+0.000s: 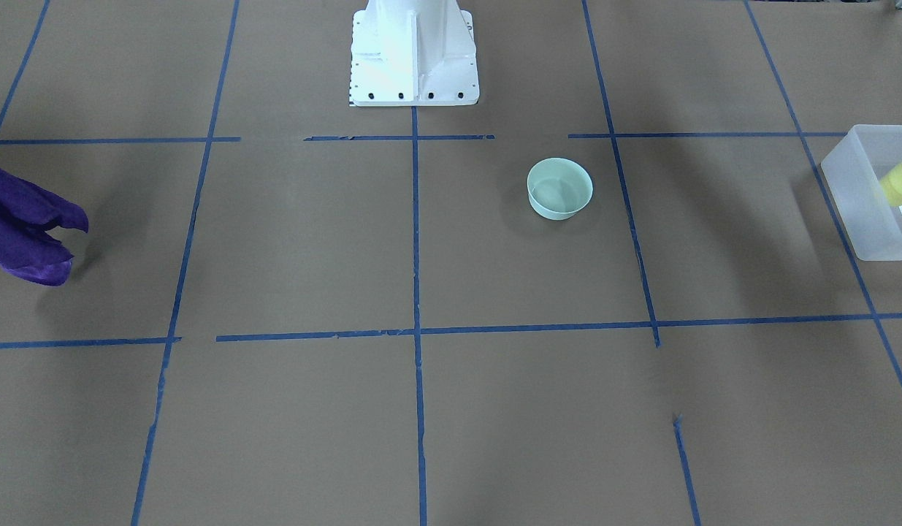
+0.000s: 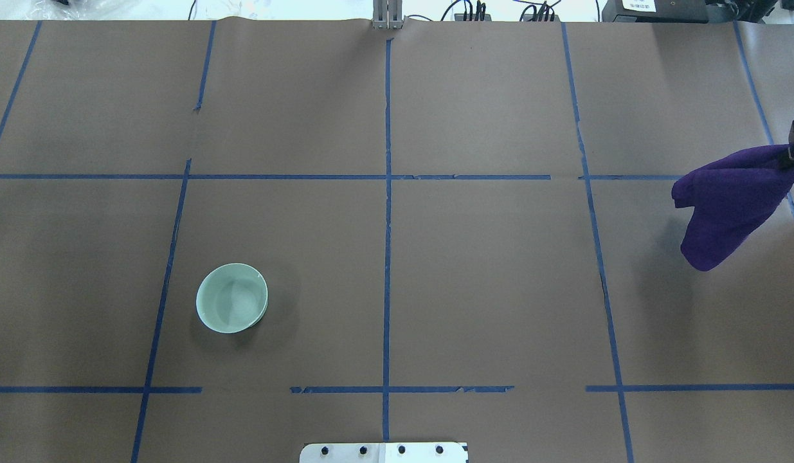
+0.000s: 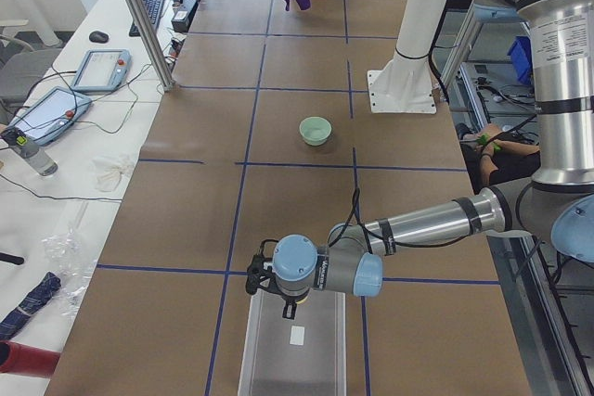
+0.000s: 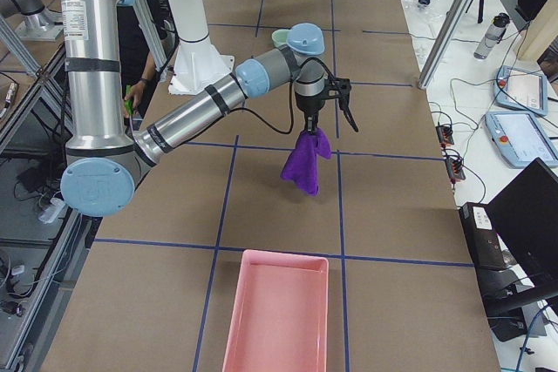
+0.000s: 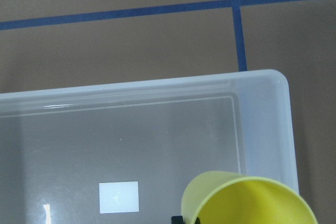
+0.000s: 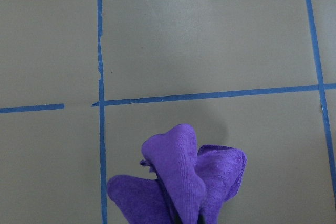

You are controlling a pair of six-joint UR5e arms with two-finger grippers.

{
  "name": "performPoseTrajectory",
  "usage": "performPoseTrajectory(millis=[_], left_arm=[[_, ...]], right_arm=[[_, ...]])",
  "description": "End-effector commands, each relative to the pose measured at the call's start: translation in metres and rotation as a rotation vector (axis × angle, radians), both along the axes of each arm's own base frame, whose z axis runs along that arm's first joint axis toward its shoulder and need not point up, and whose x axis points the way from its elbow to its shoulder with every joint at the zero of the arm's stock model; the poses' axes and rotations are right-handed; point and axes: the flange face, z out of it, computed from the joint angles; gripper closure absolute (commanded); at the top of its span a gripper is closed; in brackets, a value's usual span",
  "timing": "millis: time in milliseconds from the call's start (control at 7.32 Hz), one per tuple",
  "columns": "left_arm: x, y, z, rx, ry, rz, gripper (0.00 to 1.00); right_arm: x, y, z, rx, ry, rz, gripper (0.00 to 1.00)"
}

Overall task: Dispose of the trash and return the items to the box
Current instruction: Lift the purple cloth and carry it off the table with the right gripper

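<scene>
The mint-green bowl (image 1: 559, 188) stands upright and empty on the brown table, also in the overhead view (image 2: 232, 298). My left gripper (image 3: 288, 301) hangs over the translucent box (image 5: 157, 85) at the table's left end. It is shut on the yellow cup (image 5: 247, 200), which is tilted above the box (image 1: 863, 212). My right gripper (image 4: 307, 128) is shut on the purple cloth (image 4: 303, 161) and holds it in the air. The cloth (image 2: 724, 206) hangs over the table's right side.
A pink tray (image 4: 279, 311) lies at the table's right end, beyond the cloth. The white robot base (image 1: 413, 55) stands at the table's near middle edge. Blue tape lines cross the brown surface. Cables and tablets lie past the far edge.
</scene>
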Motion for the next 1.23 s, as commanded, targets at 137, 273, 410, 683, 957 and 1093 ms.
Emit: performPoseTrajectory(millis=[137, 273, 410, 683, 957, 1093], left_arm=[[0.013, 0.004, 0.013, 0.016, 0.019, 0.031, 1.00], [0.015, 0.003, 0.013, 0.018, 0.019, 0.038, 0.99], [0.017, 0.000, 0.011, 0.024, 0.019, 0.042, 0.37], [0.016, -0.006, -0.010, 0.122, 0.014, 0.037, 0.00], [0.011, -0.011, -0.046, 0.202, -0.035, 0.026, 0.00], [0.007, -0.014, -0.068, 0.236, -0.058, 0.007, 0.00]], right_arm=[[0.026, -0.001, 0.000, 0.064, 0.027, -0.002, 1.00], [0.026, -0.001, 0.001, 0.067, 0.029, -0.005, 1.00], [0.028, -0.001, 0.001, 0.070, 0.030, -0.006, 1.00], [0.034, -0.001, 0.003, 0.076, 0.034, -0.004, 1.00], [0.034, 0.000, 0.006, 0.073, 0.038, -0.008, 1.00], [0.039, 0.003, 0.015, 0.083, 0.052, -0.026, 1.00]])
